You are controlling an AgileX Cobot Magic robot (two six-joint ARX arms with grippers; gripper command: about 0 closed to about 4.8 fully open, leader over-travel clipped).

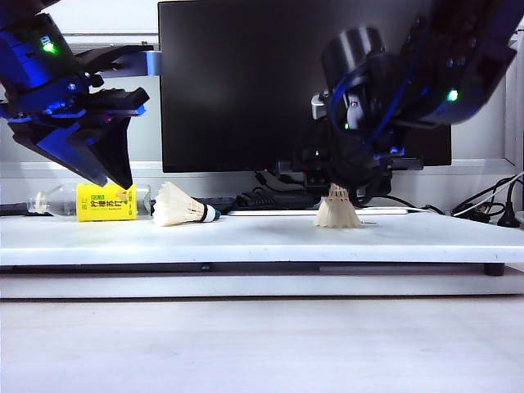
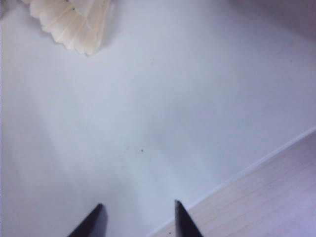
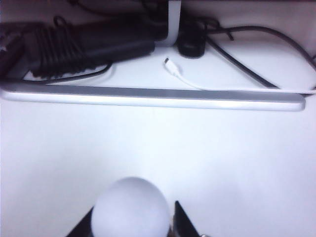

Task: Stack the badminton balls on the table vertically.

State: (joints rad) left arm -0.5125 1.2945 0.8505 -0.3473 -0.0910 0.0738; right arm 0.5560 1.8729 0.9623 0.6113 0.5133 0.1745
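One badminton ball [image 1: 336,211] stands upright on the white table [image 1: 262,237], skirt down. My right gripper [image 1: 337,190] reaches down over its top. In the right wrist view the round white cork [image 3: 131,207] sits between the fingers of the right gripper [image 3: 133,207], with a thin gap on one side, so the jaws look open around it. A second badminton ball [image 1: 182,206] lies on its side to the left, its cork pointing right. My left gripper [image 1: 115,176] hangs above and to the left of it. The left gripper [image 2: 138,207] is open and empty, and the feather skirt [image 2: 74,22] lies ahead of it.
A black monitor [image 1: 278,82] stands behind the table, with cables [image 1: 270,199] and a flat silver bar [image 3: 148,96] at its foot. A yellow-labelled bottle [image 1: 105,203] lies at the back left. More cables [image 1: 491,209] trail at the right. Pale wood-grain surface [image 1: 262,344] lies in front.
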